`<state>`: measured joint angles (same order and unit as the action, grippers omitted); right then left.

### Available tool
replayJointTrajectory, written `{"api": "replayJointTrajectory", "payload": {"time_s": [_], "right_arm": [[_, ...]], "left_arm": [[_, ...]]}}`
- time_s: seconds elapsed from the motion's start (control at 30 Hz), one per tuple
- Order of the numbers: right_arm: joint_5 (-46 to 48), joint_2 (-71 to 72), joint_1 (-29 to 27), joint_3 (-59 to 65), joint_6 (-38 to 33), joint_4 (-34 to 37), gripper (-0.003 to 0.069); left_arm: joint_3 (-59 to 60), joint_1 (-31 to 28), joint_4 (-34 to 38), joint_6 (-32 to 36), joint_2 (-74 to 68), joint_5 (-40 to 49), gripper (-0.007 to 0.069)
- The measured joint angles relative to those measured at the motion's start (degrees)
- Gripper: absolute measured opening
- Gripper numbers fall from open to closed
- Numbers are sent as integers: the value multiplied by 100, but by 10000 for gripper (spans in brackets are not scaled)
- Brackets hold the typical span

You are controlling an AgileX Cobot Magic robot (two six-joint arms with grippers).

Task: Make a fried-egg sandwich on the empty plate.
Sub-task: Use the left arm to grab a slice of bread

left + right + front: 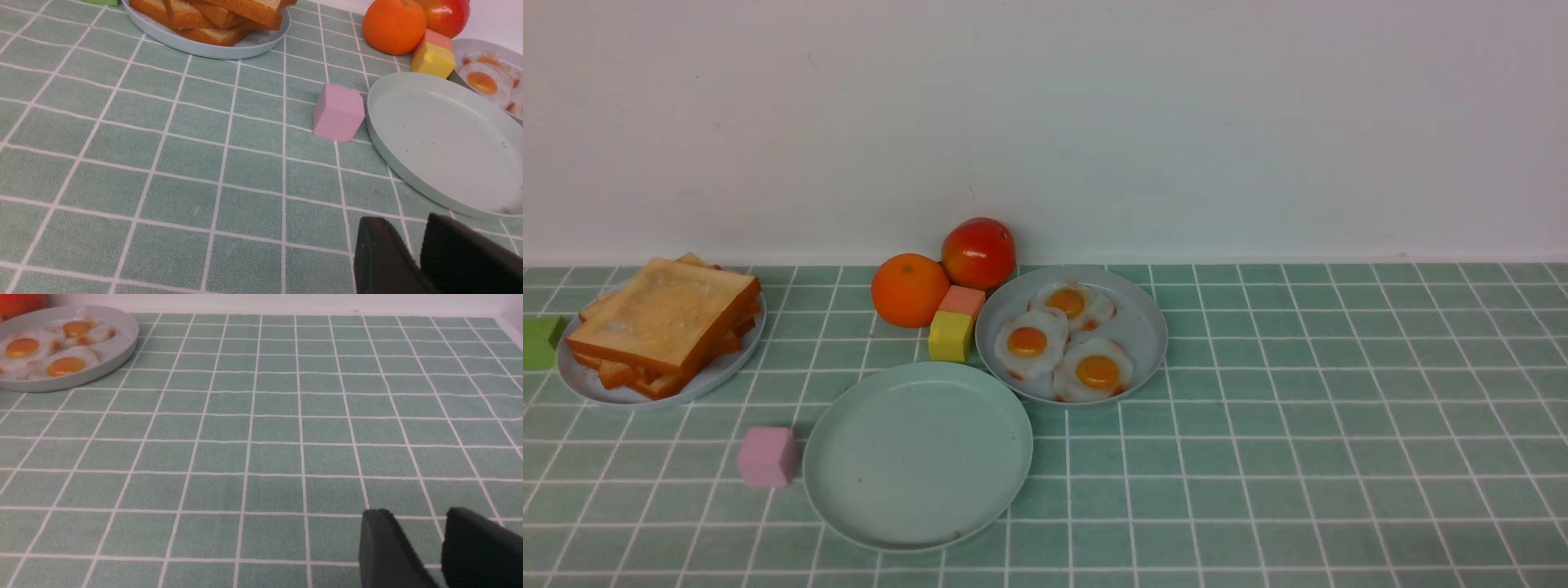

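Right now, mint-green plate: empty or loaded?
Empty. The mint-green plate shows only bare surface in the front and left wrist views; the toast stack and fried eggs lie apart from it.

SURROUNDS | orange [910,289] and red fruit [978,252] touching, at the foot of the white wall [1176,122]; | coral cube [963,300] just beside the orange; yellow cube [951,336] directly in front, touching it; | pink cube [767,456] alone, nearer the robot, left of centre; | green block [541,341] at far left edge, partly cut off; | green checked cloth [1298,408] beneath all
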<state>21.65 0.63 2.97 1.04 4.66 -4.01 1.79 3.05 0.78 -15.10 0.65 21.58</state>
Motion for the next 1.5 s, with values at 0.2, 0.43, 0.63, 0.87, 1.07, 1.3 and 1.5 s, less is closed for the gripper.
{"api": "replayJointTrajectory", "payload": {"time_s": [0.2,0.43,0.63,0.87,1.07,1.3,1.5], "right_arm": [[0,0,0,0,0,0,238],[0,0,0,0,0,0,239],[0,0,0,0,0,0,239],[0,0,0,0,0,0,239],[0,0,0,0,0,0,239],[0,0,0,0,0,0,239],[-153,0,0,13,89,-6,239]], "left_arm": [[0,0,0,0,0,0,181],[0,0,0,0,0,0,183],[0,0,0,0,0,0,185],[0,0,178,-131,0,-350,185],[0,0,1785,-1277,0,-1824,186],[-46,0,2563,-1594,-15,-2681,185],[-1678,0,1730,-817,-1371,-795,74]]}}
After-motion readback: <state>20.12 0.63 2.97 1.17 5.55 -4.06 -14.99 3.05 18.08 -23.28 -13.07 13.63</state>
